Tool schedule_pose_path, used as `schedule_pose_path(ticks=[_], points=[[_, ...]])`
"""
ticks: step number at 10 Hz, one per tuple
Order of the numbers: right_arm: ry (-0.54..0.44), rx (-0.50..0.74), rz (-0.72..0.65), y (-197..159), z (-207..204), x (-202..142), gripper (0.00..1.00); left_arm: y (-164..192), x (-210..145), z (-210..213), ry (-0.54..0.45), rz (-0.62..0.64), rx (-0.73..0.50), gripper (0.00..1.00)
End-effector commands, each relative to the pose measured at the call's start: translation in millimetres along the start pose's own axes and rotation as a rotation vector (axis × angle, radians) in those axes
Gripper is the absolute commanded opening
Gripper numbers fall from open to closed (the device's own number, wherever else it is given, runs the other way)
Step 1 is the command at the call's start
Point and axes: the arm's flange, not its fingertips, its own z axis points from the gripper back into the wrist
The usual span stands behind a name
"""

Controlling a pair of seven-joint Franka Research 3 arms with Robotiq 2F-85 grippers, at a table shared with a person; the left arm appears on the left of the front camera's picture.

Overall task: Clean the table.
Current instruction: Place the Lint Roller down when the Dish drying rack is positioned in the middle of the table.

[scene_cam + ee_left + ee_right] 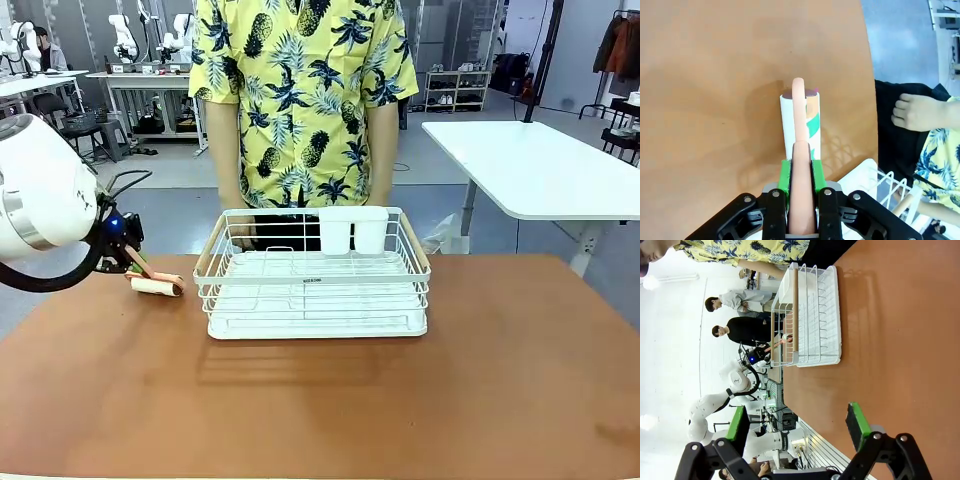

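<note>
A: What is the left gripper doing?
B: Its green pads are clamped on the pink handle of a lint roller, which lies on the table at about nine o'clock from the white rack.

A: And the right gripper?
B: Spread wide, holding nothing, above bare tabletop.

A: The person?
B: Standing at twelve o'clock behind the rack, one hand hanging by the table edge.
</note>
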Motion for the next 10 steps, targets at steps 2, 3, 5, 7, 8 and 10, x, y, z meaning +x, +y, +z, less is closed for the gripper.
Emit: schedule_pose_path(ticks=[2, 3, 5, 7, 8, 10], points=[[-0.013, -0.004, 0.003, 3.1, -2.7, -4.8, 1.0, -1.4, -2.3, 0.8, -0.03, 0.009, 0.011, 0.34], [-0.013, -0.004, 0.003, 3.1, -2.7, -4.8, 1.0, -1.8, -3.5, 2.3, -0.031, 0.012, 0.019, 0.75], [-0.013, -0.004, 0.003, 3.1, -2.7, -4.8, 1.0, -3.1, -3.9, 12.8, -0.041, 0.039, 0.063, 1.0], [-0.013, -0.004, 0.003, 3.1, -2.7, -4.8, 1.0, 0.0, -9.4, 29.5, -0.027, 0.049, 0.122, 1.0], [-0.013, -0.004, 0.003, 3.1, -2.7, -4.8, 1.0, 0.5, -12.4, 41.8, -0.03, 0.049, 0.154, 1.0], [-0.013, -0.004, 0.003, 3.1, -2.7, -4.8, 1.0, -4.0, -15.5, 67.1, -0.005, 0.067, 0.2, 1.0]])
